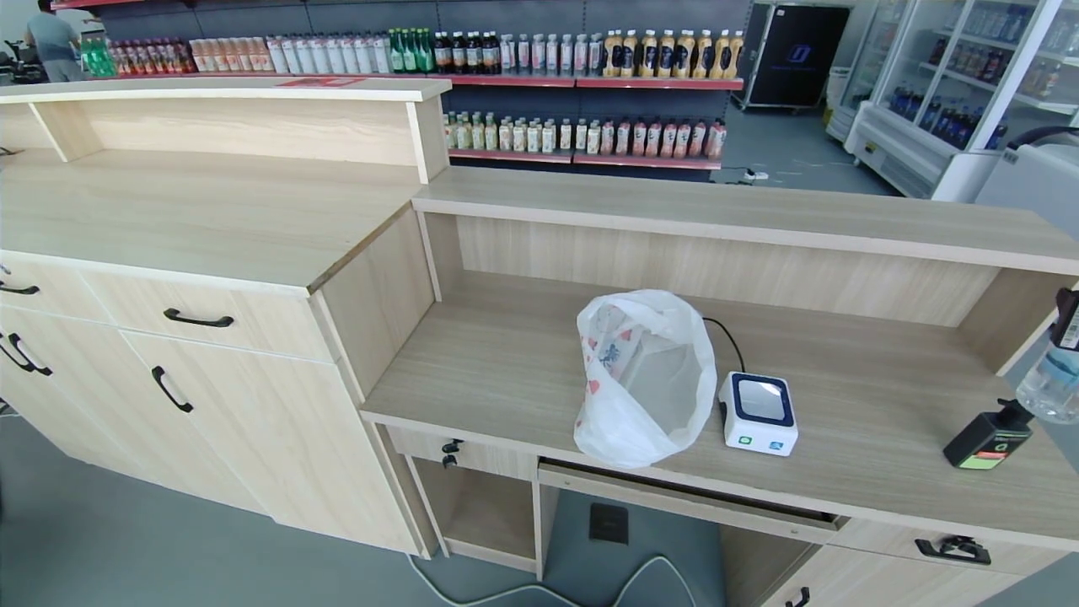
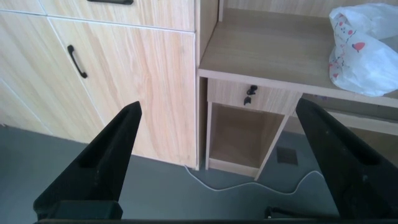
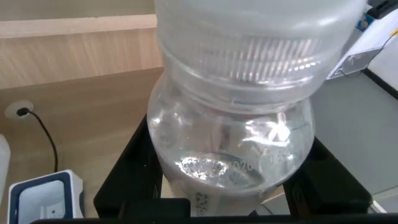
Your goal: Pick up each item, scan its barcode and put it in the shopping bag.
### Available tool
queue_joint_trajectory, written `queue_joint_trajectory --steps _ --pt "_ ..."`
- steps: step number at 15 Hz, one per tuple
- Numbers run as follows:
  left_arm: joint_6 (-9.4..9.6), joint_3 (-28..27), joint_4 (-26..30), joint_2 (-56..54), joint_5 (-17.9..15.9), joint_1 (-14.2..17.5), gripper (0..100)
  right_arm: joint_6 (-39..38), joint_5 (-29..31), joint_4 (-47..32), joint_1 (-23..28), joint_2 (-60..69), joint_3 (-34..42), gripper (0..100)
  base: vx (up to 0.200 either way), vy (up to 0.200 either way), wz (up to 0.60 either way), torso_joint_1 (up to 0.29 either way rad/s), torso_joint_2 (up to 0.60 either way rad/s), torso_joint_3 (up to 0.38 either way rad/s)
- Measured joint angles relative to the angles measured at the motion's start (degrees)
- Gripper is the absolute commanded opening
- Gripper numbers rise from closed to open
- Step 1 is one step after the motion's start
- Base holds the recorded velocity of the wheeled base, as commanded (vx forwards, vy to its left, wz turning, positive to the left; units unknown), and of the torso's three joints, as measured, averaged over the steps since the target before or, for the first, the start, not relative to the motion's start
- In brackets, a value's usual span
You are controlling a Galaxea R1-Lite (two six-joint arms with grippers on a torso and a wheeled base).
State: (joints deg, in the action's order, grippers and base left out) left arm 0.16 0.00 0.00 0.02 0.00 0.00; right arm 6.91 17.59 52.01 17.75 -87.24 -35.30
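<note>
One clear water bottle [image 3: 230, 143] is clamped between the right pincer's [image 3: 227, 186] black fingers, held up at the desk's [image 1: 877, 405] right end; its label cannot be read. The white shopping bag [image 1: 641, 379] stands open mid-desk, with the scanner [image 1: 759, 411] just beside it. A black pump bottle [image 1: 986, 438] with a green-and-red label stands nearby. The left pincer [image 2: 219, 106] is held high before the cupboard doors, spread wide and empty.
</note>
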Motion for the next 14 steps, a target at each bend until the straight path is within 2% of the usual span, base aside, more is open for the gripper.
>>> queue_joint_trajectory --steps 1,7,12,14 --pt "0.00 0.0 0.0 0.0 0.0 0.0 100 0.5 0.2 2.7 -1.1 -1.0 0.0 0 0.000 0.000 0.00 0.000 0.00 0.000" --pt "0.02 0.0 0.0 0.0 0.0 0.0 100 3.6 -3.1 12.0 -9.1 -8.2 -1.0 0 0.000 0.000 0.60 0.002 0.00 0.002" --pt "0.00 0.0 0.0 0.0 0.0 0.0 100 4.8 -3.2 17.4 -12.3 -18.5 -7.1 0 0.000 0.000 0.60 0.003 0.00 0.000" --pt "0.00 0.0 0.0 0.0 0.0 0.0 100 3.8 -5.5 20.0 -12.8 -23.6 -9.9 0 0.000 0.000 0.00 0.000 0.00 0.000"
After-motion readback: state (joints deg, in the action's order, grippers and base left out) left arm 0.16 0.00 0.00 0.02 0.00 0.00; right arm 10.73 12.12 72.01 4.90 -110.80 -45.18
